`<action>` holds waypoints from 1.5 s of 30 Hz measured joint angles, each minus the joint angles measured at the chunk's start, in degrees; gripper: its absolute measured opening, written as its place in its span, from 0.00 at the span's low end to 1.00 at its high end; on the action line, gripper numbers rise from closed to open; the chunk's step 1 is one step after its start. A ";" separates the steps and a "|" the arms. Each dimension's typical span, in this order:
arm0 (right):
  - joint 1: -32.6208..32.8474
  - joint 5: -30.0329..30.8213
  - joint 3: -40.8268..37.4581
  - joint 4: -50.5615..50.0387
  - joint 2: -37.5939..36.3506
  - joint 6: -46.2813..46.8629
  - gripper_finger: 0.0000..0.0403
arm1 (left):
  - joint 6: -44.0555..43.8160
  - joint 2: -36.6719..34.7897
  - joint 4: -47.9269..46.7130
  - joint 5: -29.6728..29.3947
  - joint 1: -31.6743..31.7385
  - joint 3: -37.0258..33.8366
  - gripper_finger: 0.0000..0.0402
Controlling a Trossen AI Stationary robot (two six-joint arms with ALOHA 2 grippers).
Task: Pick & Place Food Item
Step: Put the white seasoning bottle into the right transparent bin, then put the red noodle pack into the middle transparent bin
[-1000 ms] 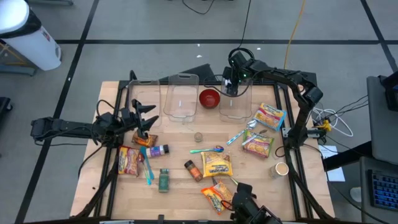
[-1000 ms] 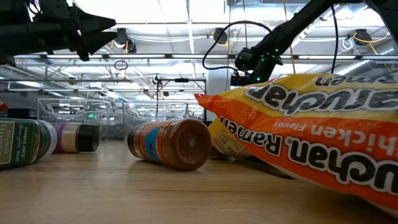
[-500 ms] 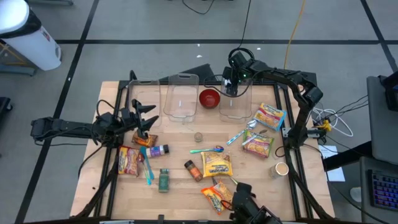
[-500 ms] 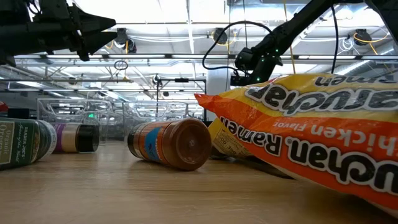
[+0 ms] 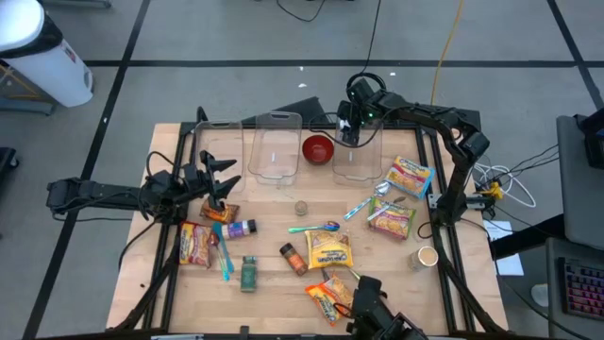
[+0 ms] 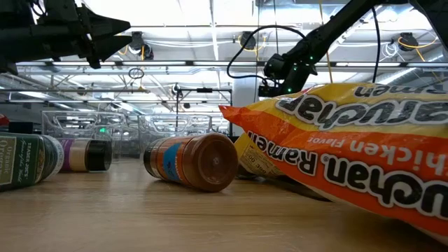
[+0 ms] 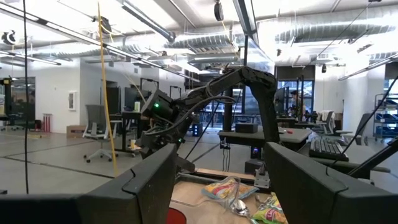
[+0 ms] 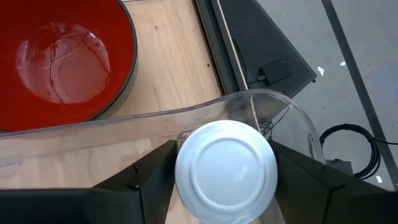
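Note:
My right gripper (image 5: 351, 132) hangs over the far left corner of a clear container (image 5: 357, 159), next to the red bowl (image 5: 318, 148). In the right wrist view it is shut on a round item with a flat white end (image 8: 227, 163); the rest of the item is hidden behind that end. My left gripper (image 5: 223, 181) is open and raised over the table's left side, with nothing between its fingers (image 7: 149, 180). Ramen packs (image 5: 407, 177) and spice jars (image 5: 293, 258) lie flat on the wooden table. My right gripper pinches the round item between its two fingers, one on each side of the white end's edge (image 8: 184, 171). The fingers slant down from above. The item is held over the clear container's curved rim (image 8: 186, 115); whether it rests on anything I cannot tell.
Two more clear containers (image 5: 275, 151) (image 5: 215, 144) stand along the far edge. Spoons (image 5: 316, 228), ramen packs (image 5: 328, 251) (image 5: 195, 243), jars (image 5: 240, 229) (image 5: 248, 273) and a small cup (image 5: 427, 256) are scattered over the middle and near parts of the table. A large ramen pack (image 6: 350, 140) fills the low view's right side.

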 joint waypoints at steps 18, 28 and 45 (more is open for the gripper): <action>0.00 -0.15 0.02 -0.24 0.00 0.42 0.49 | 0.00 0.00 -0.01 0.00 0.01 0.00 0.63; 0.02 0.11 0.02 0.49 0.00 1.23 0.72 | -0.04 0.00 0.00 0.00 0.00 0.00 0.63; 0.02 0.31 0.02 2.40 0.00 1.74 0.72 | -0.20 0.00 0.00 0.00 0.01 0.00 0.63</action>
